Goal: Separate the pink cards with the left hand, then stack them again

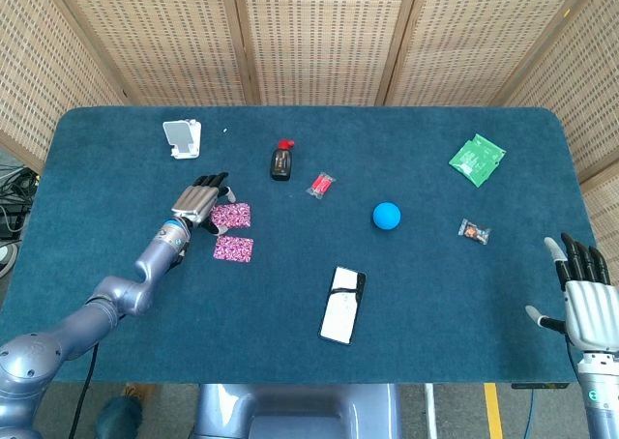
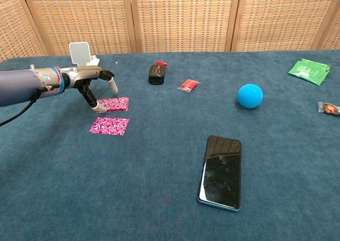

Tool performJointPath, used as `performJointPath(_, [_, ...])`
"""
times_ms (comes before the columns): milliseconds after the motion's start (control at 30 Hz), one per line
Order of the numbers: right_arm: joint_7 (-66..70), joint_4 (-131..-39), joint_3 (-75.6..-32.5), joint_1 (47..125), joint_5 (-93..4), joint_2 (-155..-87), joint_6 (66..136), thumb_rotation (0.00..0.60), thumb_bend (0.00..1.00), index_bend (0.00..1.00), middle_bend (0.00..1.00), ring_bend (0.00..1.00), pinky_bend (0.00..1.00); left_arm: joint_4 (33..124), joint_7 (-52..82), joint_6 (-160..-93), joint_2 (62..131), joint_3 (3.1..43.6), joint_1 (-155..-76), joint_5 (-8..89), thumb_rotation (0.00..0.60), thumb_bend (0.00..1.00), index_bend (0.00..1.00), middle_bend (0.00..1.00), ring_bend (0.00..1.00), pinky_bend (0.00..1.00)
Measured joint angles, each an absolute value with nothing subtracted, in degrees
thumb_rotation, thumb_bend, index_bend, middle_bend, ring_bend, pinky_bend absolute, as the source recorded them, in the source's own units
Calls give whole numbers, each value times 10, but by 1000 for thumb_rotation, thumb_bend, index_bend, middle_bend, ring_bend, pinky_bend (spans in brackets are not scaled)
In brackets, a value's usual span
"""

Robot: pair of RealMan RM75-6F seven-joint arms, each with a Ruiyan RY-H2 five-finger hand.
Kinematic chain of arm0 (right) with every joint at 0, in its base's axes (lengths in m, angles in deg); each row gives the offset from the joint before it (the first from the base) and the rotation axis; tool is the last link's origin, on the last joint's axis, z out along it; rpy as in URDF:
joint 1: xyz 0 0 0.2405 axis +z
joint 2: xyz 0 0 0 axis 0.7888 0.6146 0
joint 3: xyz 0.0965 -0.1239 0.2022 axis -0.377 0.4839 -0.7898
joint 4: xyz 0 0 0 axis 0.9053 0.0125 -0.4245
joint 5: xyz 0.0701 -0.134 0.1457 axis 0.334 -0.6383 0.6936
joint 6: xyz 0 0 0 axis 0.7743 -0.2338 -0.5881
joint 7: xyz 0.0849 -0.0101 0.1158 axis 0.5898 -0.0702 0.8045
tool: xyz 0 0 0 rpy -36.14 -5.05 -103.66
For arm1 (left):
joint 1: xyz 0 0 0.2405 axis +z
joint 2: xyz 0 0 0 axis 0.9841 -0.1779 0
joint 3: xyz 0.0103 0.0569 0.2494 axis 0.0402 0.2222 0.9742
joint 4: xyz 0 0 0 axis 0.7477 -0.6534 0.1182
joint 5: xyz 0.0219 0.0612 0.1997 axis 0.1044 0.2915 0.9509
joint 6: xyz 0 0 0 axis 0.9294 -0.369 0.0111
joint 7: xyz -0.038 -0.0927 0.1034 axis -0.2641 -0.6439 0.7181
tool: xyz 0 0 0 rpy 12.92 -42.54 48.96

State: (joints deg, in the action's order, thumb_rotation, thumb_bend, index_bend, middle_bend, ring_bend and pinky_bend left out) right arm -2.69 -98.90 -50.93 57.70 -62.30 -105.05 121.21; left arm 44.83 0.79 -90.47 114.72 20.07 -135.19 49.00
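- A worktop (image 1: 126,159) covered in dark teal felt fills the scene, backed by folding screens (image 1: 319,33) of woven cane in pale wooden frames.
- The left hand (image 1: 198,203) reaches in from the near-left edge, fingers pointed down with the thumb tip at the near-left corner of the farther pink card (image 2: 112,104) and the other fingertip clear beyond its far edge; whether it presses the card cannot be told.
- A second pink card (image 2: 109,126) lies flat just in front of the first, the two apart with a strip of felt between them.
- The right hand (image 1: 584,299) hovers at the near-right corner (seen only from the head camera), fingers spread and holding nothing.
- Scattered further along the felt: a white stand (image 1: 182,137), a small dark bottle with a red cap (image 1: 281,160), a red wrapper (image 1: 320,185), a blue ball (image 1: 387,216), a black phone (image 2: 221,171), a green packet (image 1: 477,160) and a small sweet wrapper (image 1: 473,230).
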Motion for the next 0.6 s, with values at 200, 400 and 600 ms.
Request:
performJointPath(200, [-26,-990,-509,577,-624,-1049,1212,600,0,0,0,0,0,448,-3,-906,1147,201,-1351,497,600,227,211,0,0,0])
performJointPath(400, [-22,-992,-509,576,-625,-1047,1213,600,0,0,0,0,0,473,-24,-932,1134,195,-1345,506,600,227,207,0,0,0])
performJointPath(600, [-16,-993,-508,574,-628,-1044,1217,600,0,0,0,0,0,579,-34,-1000,1073,207,-1322,551,600,222,258,0,0,0])
